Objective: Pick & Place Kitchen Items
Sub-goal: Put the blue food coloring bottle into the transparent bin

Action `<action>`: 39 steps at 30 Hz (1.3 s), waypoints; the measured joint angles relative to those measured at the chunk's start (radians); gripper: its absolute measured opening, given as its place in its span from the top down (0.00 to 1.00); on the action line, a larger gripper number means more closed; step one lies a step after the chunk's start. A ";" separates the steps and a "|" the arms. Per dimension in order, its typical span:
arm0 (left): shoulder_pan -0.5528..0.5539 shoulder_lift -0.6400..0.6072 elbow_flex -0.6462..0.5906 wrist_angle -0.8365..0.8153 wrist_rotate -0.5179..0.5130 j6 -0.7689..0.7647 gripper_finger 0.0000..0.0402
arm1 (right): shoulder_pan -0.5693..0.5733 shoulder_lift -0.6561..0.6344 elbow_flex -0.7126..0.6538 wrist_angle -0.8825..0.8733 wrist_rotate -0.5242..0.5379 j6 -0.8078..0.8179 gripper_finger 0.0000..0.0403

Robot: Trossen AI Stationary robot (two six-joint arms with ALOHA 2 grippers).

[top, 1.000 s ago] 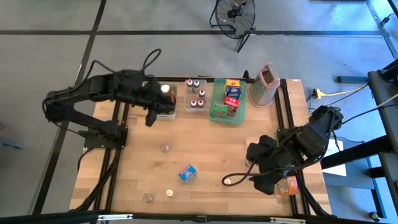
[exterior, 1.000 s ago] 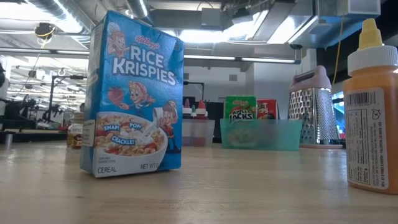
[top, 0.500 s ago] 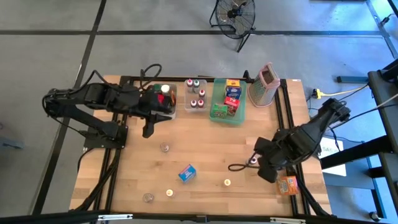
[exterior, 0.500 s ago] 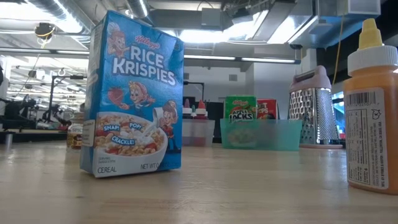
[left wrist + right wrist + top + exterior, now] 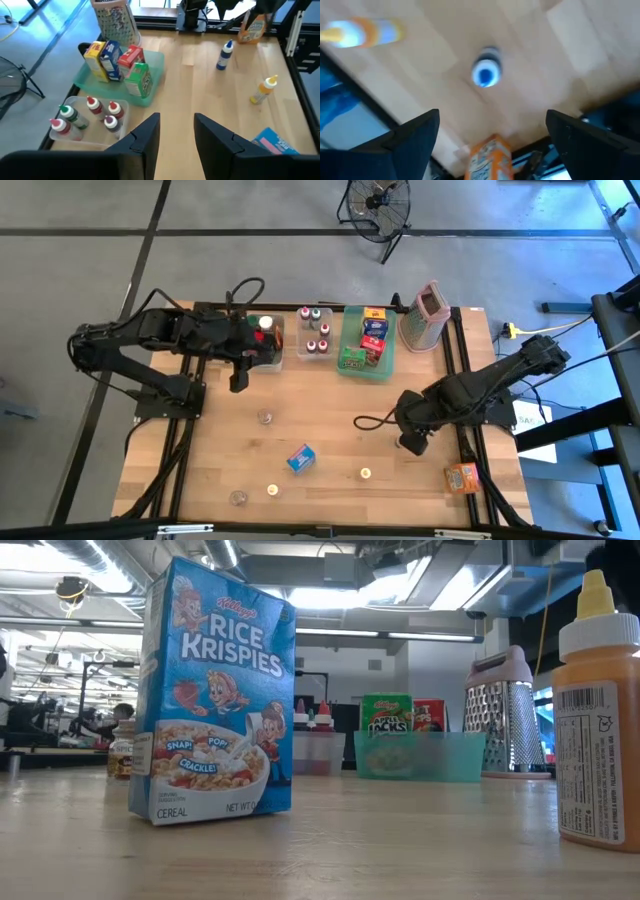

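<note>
Wooden worktop (image 5: 330, 420) carries a blue-capped bottle (image 5: 485, 74) under the right hand (image 5: 492, 137), fingers spread and empty, which should centre and descend squarely, while the left hand (image 5: 176, 131), half-closed and empty, waits by the bins.

Two dark jointed arms (image 5: 150, 340), looping black cables, black two-finger hands.

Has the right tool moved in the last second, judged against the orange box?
Yes. The right tool has drawn away from the orange box, toward the table's middle.
</note>
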State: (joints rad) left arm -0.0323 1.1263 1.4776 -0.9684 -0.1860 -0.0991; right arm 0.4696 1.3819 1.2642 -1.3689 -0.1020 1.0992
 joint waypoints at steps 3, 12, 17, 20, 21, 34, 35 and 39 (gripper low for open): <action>0.017 0.000 0.000 0.000 0.013 0.018 0.72 | -0.023 0.000 -0.071 0.044 -0.018 -0.008 0.09; 0.071 0.000 0.000 -0.001 0.100 0.043 0.73 | -0.032 0.001 -0.251 0.301 -0.039 -0.030 0.09; 0.082 0.000 0.000 -0.001 0.111 0.046 0.73 | -0.032 0.001 -0.299 0.324 -0.041 -0.018 0.09; 0.082 0.000 0.000 -0.001 0.111 0.063 0.73 | -0.032 0.001 -0.301 0.326 -0.041 -0.017 0.09; 0.082 0.000 0.000 -0.001 0.111 0.068 0.74 | -0.032 0.001 -0.301 0.326 -0.041 -0.020 0.09; 0.082 0.000 0.000 -0.001 0.099 0.079 0.75 | -0.045 0.031 -0.301 0.338 -0.041 -0.089 0.18; 0.082 0.000 0.000 -0.001 0.099 0.079 0.75 | -0.048 0.040 -0.301 0.337 -0.041 -0.093 0.19; 0.082 0.000 0.000 -0.001 0.098 0.079 0.75 | -0.064 0.065 -0.301 0.337 -0.040 -0.108 0.23</action>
State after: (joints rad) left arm 0.0502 1.1263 1.4776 -0.9691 -0.0875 -0.0200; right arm 0.4055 1.4469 0.9631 -1.0322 -0.1425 0.9912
